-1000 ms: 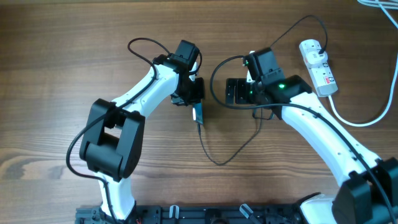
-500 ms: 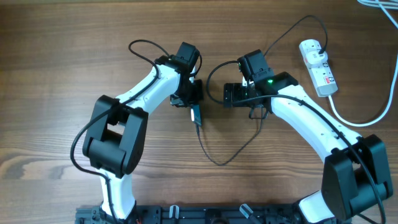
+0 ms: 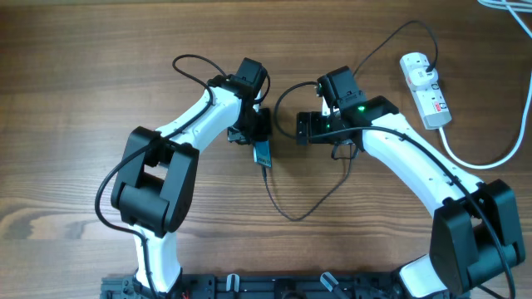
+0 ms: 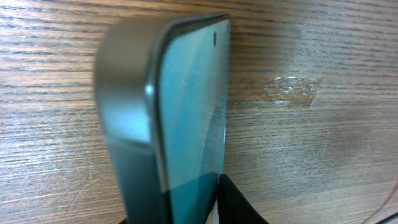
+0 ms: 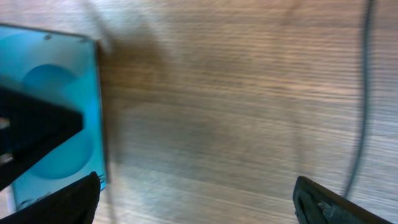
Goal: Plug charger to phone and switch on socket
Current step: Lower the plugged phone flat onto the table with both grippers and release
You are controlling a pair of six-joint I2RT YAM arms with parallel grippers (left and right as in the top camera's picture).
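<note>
Evidently the phone point(image 4: 186, 124), a light, rigid, slick glass slab standing on edge between the left gripper's point(image 3: 259, 139) fingers (pinching or not, I cannot tell), wants holding across its flat faces, just beyond the right gripper's point(image 5: 199, 199) wide-spread fingers.

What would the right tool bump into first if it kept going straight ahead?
Probably the bare wooden table, which fills the gap between the right tool's open fingers. The phone sits off to the side, in front of one finger, so that finger might clip it first; depth is unclear.
</note>
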